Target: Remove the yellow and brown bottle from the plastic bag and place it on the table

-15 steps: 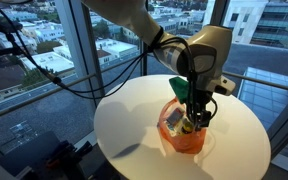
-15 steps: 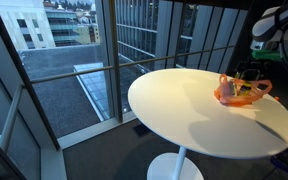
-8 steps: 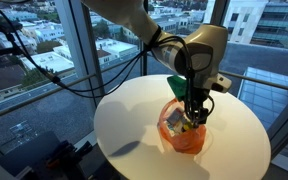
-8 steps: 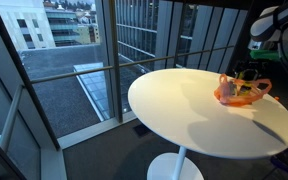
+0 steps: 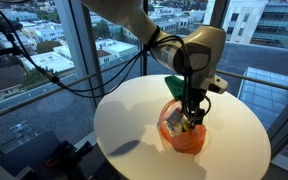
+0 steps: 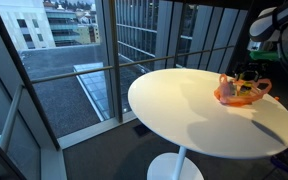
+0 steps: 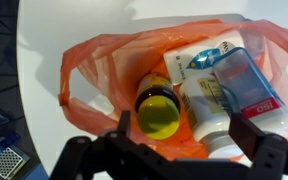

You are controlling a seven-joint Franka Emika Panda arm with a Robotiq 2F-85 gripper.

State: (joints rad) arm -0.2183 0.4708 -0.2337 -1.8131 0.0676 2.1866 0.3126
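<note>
An orange plastic bag (image 7: 94, 65) lies open on the round white table (image 5: 134, 120); it also shows in both exterior views (image 5: 182, 134) (image 6: 236, 93). Inside it, in the wrist view, a brown bottle with a yellow cap (image 7: 157, 108) lies beside a white bottle (image 7: 210, 105) with a yellowish label. My gripper (image 7: 179, 142) is open just above the bag's mouth, its fingers to either side of the two bottles and touching neither. In an exterior view the gripper (image 5: 191, 118) hangs straight over the bag.
The table (image 6: 184, 110) stands by tall windows with a railing (image 6: 94, 70) outside. A green object (image 5: 175, 87) sits behind the gripper. Black cables (image 5: 44, 70) hang at the far side of the table.
The arm has shifted slightly over the bag; the bag and the bottles have not moved.
</note>
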